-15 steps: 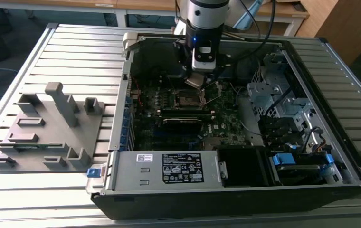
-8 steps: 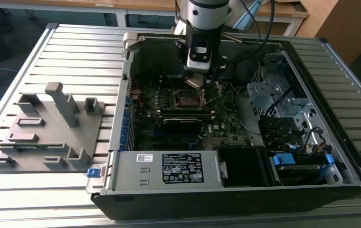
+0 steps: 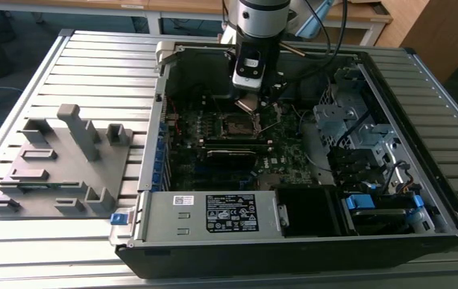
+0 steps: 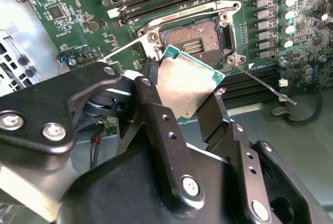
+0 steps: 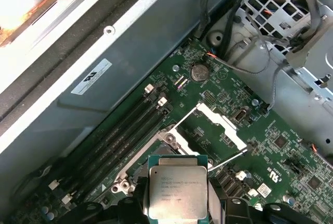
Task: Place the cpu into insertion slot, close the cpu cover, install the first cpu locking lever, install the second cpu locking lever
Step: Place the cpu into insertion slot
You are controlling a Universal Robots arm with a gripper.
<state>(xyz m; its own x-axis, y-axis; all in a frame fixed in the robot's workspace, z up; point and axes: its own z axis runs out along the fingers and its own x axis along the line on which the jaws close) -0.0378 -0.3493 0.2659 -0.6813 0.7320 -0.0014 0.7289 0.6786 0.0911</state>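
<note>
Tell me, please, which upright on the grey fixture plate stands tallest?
The single narrow post; it rises well above the shorter blocks around it on the plate.

A ribbed, silver-grey metal table (image 3: 92, 66) carries two loads. An open black computer case (image 3: 293, 259) lies on its side across the exterior view's right half, its open face turned up. Just beside it, on the exterior view's left, a flat grey fixture plate (image 3: 128, 165) studded with upright posts and blocks rests on the slats.
</note>
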